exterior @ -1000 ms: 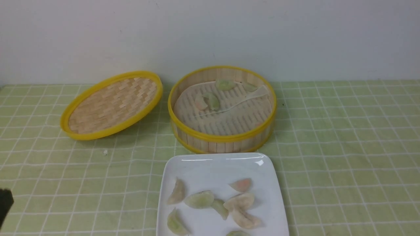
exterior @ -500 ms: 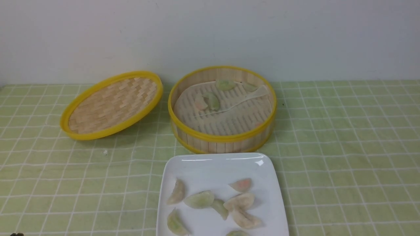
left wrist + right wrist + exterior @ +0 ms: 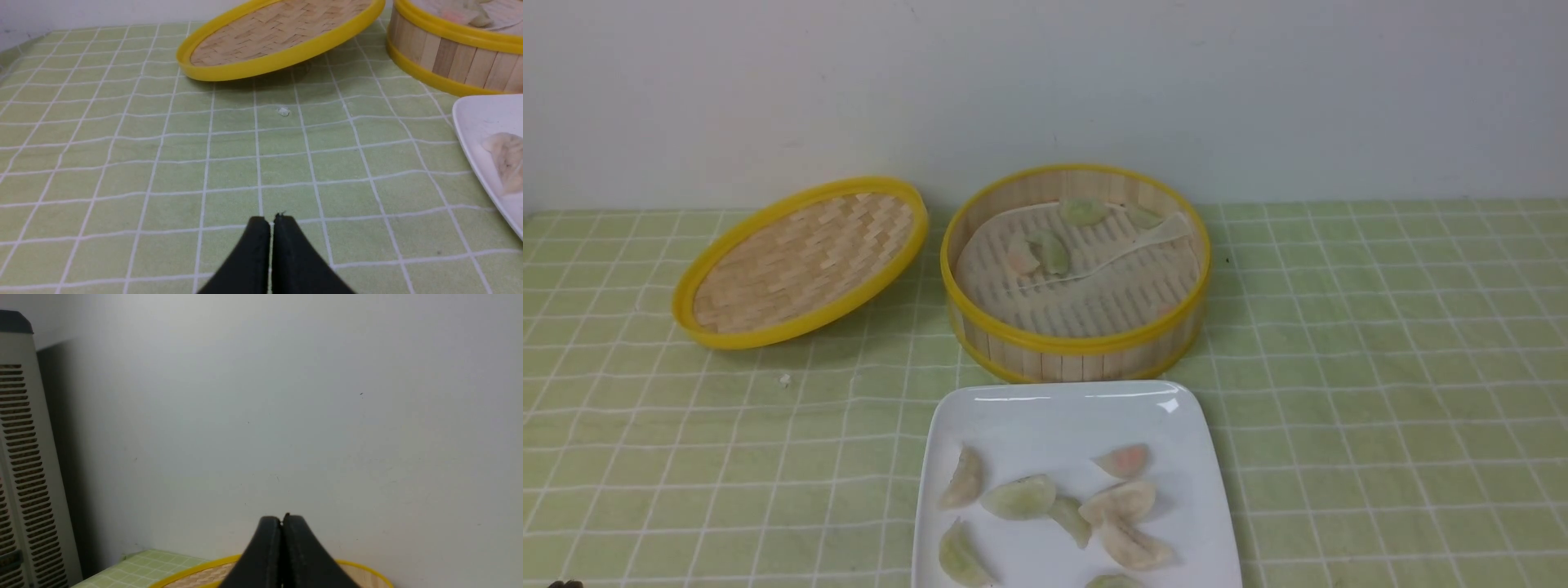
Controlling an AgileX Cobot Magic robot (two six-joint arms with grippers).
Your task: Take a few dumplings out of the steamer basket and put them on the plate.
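Observation:
The steamer basket (image 3: 1078,343) stands at the middle back, and a few dumplings (image 3: 1052,251) lie on its liner toward the far side. Directly in front of it is the white plate (image 3: 1062,412), carrying several dumplings (image 3: 1019,496). My left gripper (image 3: 271,218) is shut with nothing in it, low over the cloth, left of the plate (image 3: 482,122) and well short of the basket (image 3: 457,61). My right gripper (image 3: 282,517) is also shut and empty, raised and facing the wall. It does not show in the front view.
The woven yellow-rimmed lid (image 3: 800,261) leans tilted on the cloth left of the basket, seen also in the left wrist view (image 3: 282,32). A small white crumb (image 3: 283,111) lies in front of it. A slotted grey appliance (image 3: 24,457) stands by the wall.
The dark tip of my left gripper has left the front view's left edge, leaving only a speck at the bottom left corner. Basket, plate and dumplings have not moved.

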